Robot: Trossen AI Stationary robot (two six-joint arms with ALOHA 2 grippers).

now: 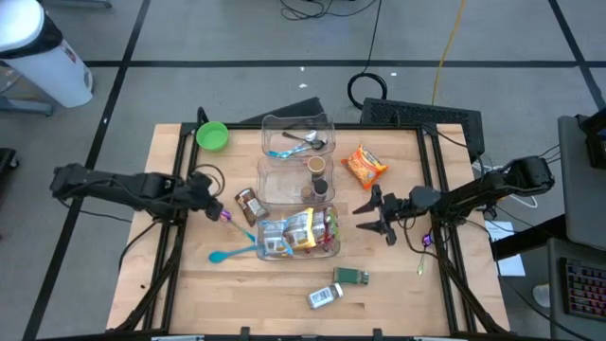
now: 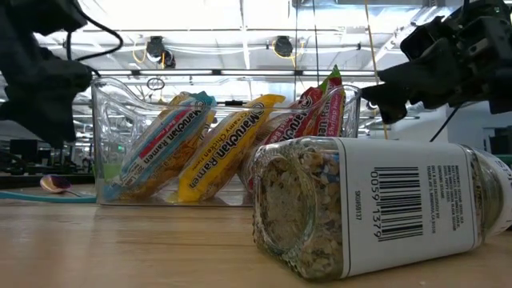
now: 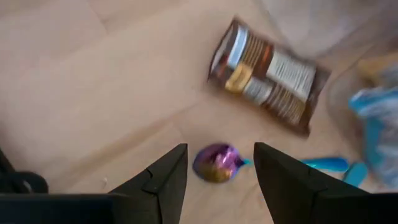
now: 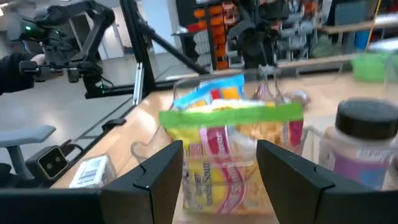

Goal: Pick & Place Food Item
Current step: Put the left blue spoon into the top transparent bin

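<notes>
The left gripper (image 3: 216,169) hung low over the wooden table (image 1: 189,284), its fingers (image 3: 163,180) spread apart and holding nothing, with a purple spoon bowl (image 3: 216,163) lying on the wood between them. Just beyond lay a brown food packet (image 3: 267,74), flat on the table beside the clear bin (image 1: 298,248) full of ramen packs (image 2: 216,144). The right gripper (image 1: 371,213) hovered on the bin's other side, jaws parted and empty, near an orange snack bag (image 1: 364,166).
</notes>
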